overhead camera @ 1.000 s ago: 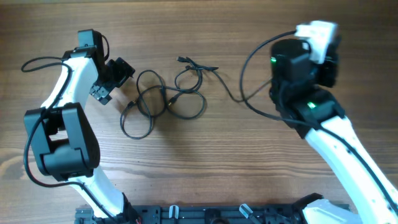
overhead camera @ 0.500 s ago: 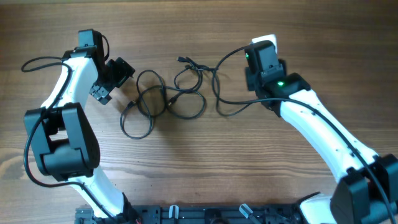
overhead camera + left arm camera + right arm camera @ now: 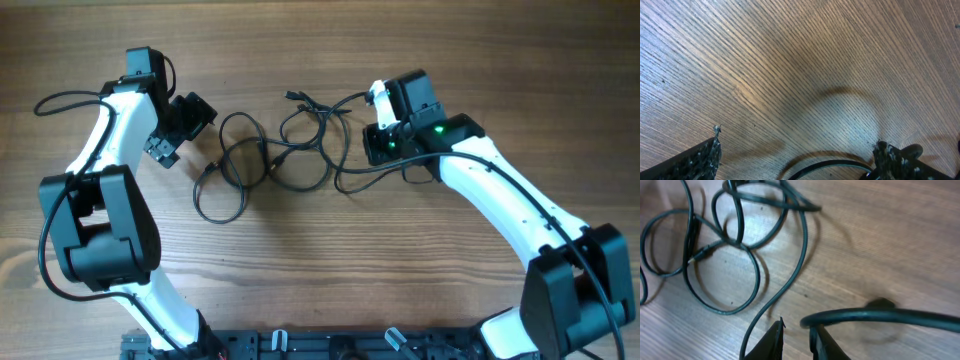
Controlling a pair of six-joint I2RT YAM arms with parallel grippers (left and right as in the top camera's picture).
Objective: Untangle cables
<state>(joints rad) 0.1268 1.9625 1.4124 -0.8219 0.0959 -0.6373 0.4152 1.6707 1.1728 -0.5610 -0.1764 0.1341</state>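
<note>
Right gripper (image 3: 796,330) jaws barely parted, grip unclear, right of tangled thin black cables (image 3: 805,235), count unclear; left gripper (image 3: 797,150) spread wide, empty.

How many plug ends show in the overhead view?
3: top plug, left plug, middle plug of the cables. Others may be hidden.

No legible text, label, brand, number or sign in any view.
</note>
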